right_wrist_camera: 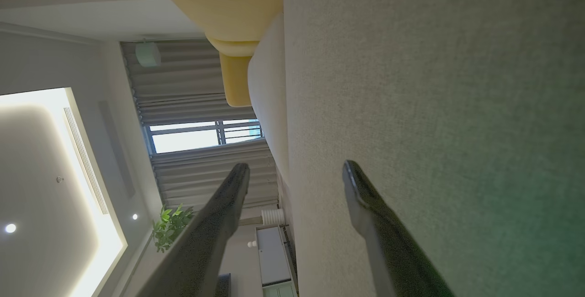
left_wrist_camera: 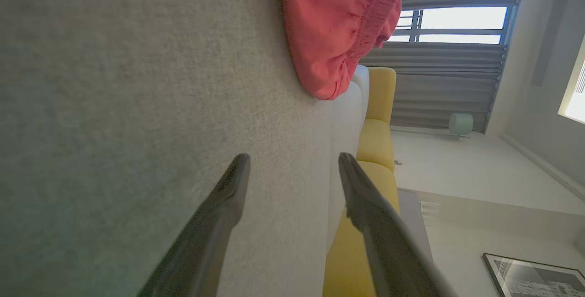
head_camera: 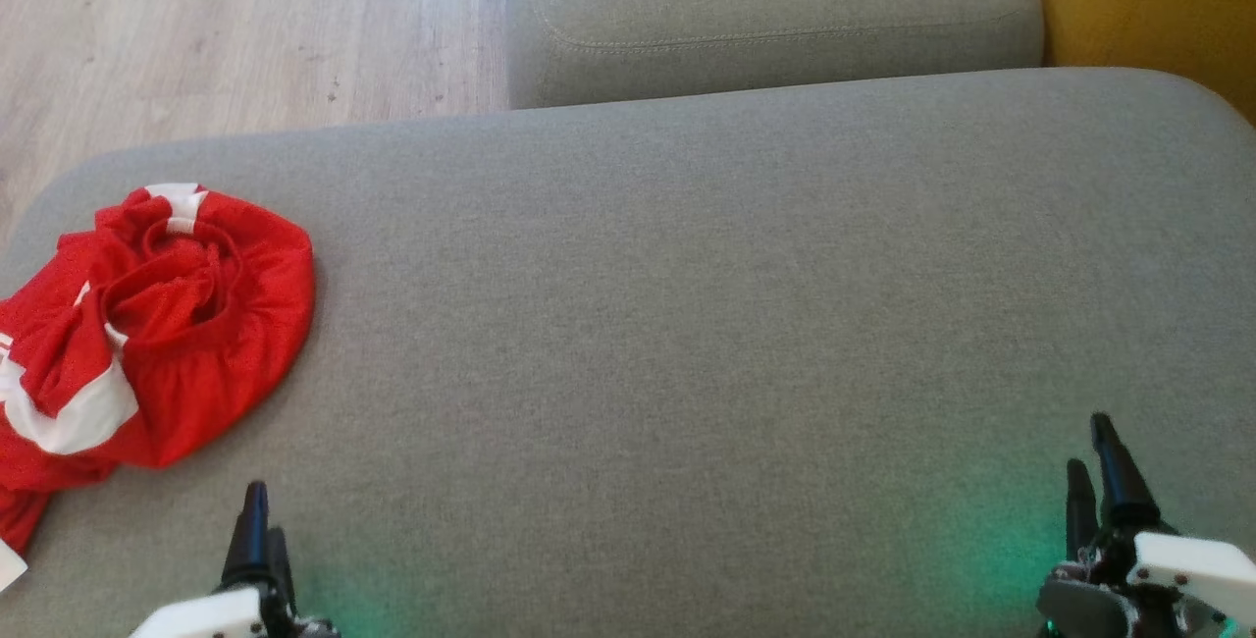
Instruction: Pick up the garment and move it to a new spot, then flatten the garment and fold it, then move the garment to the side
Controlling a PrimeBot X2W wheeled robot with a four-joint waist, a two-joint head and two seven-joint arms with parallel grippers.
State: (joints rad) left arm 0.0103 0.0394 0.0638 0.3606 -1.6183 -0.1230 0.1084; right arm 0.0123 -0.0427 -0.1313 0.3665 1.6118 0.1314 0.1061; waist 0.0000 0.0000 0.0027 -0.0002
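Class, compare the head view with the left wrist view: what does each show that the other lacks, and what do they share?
Head view, not left wrist: wooden floor, and the right gripper, open. Left wrist, not head: window, curtains, framed picture. Shared: the crumpled red garment lying on the grey cushion, and the open left gripper, apart from it.

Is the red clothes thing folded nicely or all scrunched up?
Scrunched up. The red garment lies in a bunched, wrinkled heap on the grey cushion, not laid flat or folded.
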